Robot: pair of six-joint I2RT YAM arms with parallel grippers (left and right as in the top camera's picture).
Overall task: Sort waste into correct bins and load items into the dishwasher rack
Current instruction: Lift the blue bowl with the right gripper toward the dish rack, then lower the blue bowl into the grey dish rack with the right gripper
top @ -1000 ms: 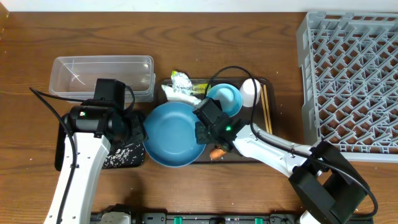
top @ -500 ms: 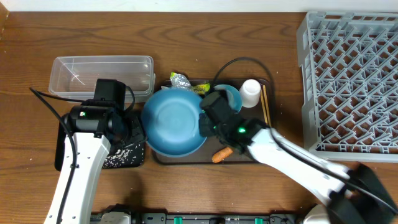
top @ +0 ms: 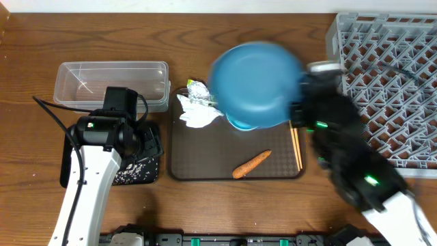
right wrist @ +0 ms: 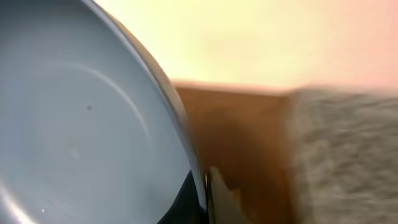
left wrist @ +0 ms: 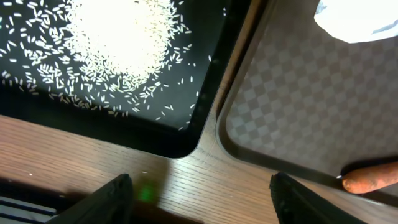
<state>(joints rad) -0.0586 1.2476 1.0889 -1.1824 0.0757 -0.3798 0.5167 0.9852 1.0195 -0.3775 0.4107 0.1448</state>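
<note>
The big dark-blue bowl (top: 256,85) hangs in the air over the back right of the brown tray, short of the grey dishwasher rack (top: 389,82), blurred. My right gripper (top: 300,104) is shut on its rim; the right wrist view shows the rim (right wrist: 180,118) pinched between the fingers (right wrist: 219,202). A small light-blue bowl (top: 239,125) peeks out beneath it. My left gripper (left wrist: 202,205) stands open over bare wood at the corner of the black tray (left wrist: 199,124), which holds rice (left wrist: 118,37). On the brown tray lie a carrot (top: 251,164), tissue (top: 199,113), foil wrapper (top: 198,89) and chopsticks (top: 295,147).
A clear plastic tub (top: 113,82) stands at the back left, behind the black tray (top: 136,167). The brown serving tray (top: 235,147) fills the middle. The rack takes up the right side of the table, and my right arm (top: 341,143) reaches up beside it.
My right arm has lifted the big blue bowl off the brown tray and swung it right, toward the rack, uncovering the carrot and tissue. The left jaws have opened slightly; that arm stayed put.
</note>
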